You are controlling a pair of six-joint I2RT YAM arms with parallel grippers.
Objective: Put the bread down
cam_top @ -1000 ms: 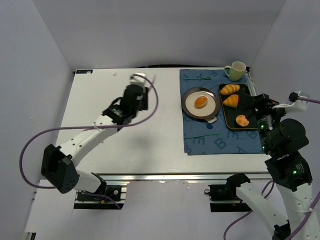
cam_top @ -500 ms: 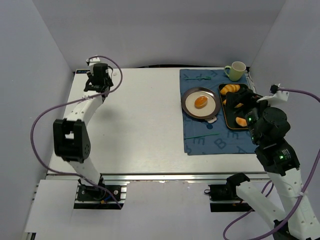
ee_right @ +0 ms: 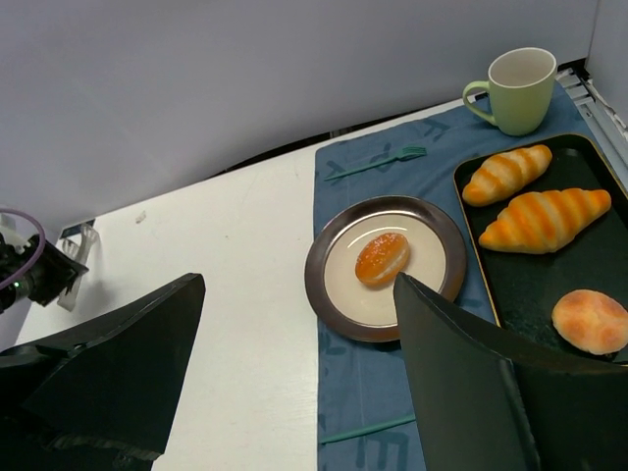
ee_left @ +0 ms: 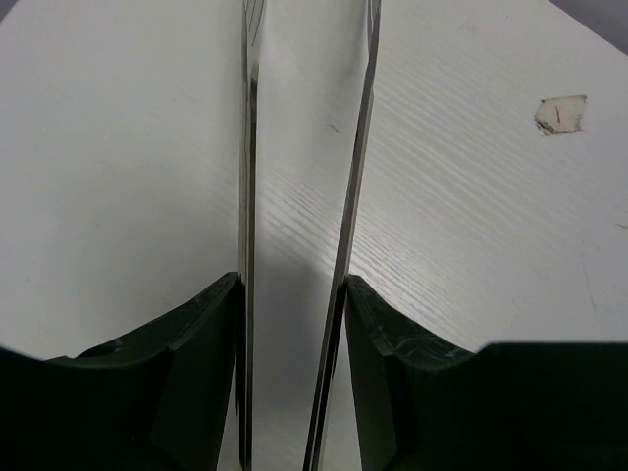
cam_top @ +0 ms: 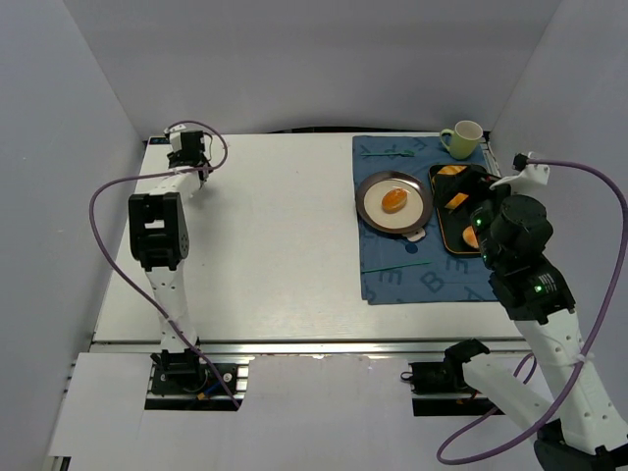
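Note:
The bread (cam_top: 393, 200) (ee_right: 383, 258), a small glossy golden-orange bun, lies in the middle of the round dark-rimmed plate (cam_top: 364, 192) (ee_right: 324, 285) on the blue cloth. My right gripper (ee_right: 298, 279) (cam_top: 471, 201) hangs open above the tray, its jaws wide apart and empty, nearer the camera than the plate. My left gripper (cam_top: 186, 145) (ee_left: 292, 279) is far off at the table's back left corner. Its fingers (ee_left: 186, 363) press on the outer sides of two thin metal blades, like tongs (ee_left: 245, 147).
A black tray (cam_top: 442, 228) right of the plate holds two croissants (ee_right: 505, 174) (ee_right: 545, 218) and a pale bun (ee_right: 589, 321). A green mug (cam_top: 463, 138) stands behind it. A green fork (ee_right: 378, 162) and a green stick (cam_top: 394, 267) lie on the cloth (cam_top: 412, 280).
My left arm has swung from the table's middle to the back left corner. My right arm has lowered and shifted left over the tray. The bread stays on the plate.

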